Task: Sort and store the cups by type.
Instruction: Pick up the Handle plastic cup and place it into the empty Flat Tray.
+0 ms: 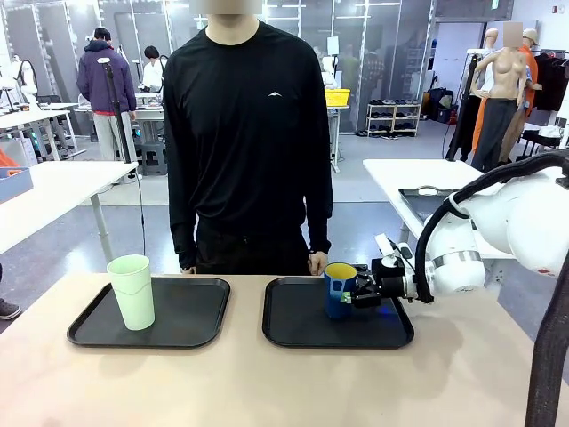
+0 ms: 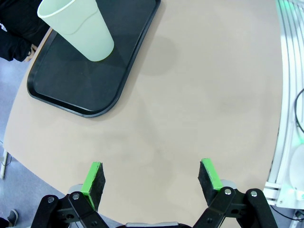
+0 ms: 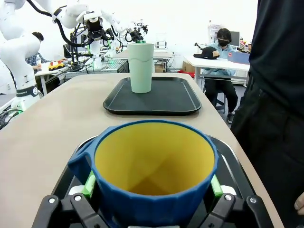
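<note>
Upright blue mug (image 3: 154, 173) sits between the right hand's (image 1: 363, 288) spread fingers; left hand (image 2: 152, 179) gapes open.

Pale tan table (image 1: 267, 382), rounded front edge. 2 black trays lie flat on it, side by side, apart: left tray (image 1: 187, 320) under a mint-green tumbler (image 1: 132, 292), right tray (image 1: 302, 334) under a blue mug (image 1: 338, 289).

White rt arm (image 1: 524, 227) w/ black cable, black grippers, green pads (image 2: 92, 176), person in black long-sleeve top (image 1: 244, 133)
</note>
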Motion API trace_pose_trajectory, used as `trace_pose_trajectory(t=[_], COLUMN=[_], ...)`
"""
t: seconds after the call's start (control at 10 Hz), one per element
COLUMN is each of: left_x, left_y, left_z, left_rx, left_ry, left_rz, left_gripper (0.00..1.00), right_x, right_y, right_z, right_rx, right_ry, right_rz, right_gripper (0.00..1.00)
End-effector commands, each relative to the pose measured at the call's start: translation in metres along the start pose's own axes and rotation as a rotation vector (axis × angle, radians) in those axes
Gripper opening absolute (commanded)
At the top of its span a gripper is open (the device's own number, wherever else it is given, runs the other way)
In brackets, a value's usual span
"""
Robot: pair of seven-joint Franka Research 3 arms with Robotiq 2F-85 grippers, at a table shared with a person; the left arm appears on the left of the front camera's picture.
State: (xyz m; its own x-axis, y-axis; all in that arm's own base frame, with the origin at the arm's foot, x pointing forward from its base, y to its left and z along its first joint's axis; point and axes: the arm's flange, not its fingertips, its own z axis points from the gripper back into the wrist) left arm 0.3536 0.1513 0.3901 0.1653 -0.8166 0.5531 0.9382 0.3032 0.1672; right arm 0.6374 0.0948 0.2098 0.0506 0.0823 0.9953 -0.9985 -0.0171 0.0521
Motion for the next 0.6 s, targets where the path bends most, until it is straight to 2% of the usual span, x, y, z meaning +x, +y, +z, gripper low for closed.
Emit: trace_pose_trajectory(t=[0.0,0.5], left_x=[-0.003,-0.003], left_y=[0.005,0.005], left_z=[-0.001,-0.001], left_rx=[-0.006,-0.006], left_ry=[-0.025,-0.025], left_rz=[-0.015,-0.015], left_gripper=[1.0,1.0], right_x=[0.005,0.003], right_y=[-0.003,0.01], right_z=[-0.001,0.015], right_rx=[0.0,0.005], right_ry=[-0.008,0.022], right_rz=[-0.034,-0.074], right_gripper=[1.0,1.0])
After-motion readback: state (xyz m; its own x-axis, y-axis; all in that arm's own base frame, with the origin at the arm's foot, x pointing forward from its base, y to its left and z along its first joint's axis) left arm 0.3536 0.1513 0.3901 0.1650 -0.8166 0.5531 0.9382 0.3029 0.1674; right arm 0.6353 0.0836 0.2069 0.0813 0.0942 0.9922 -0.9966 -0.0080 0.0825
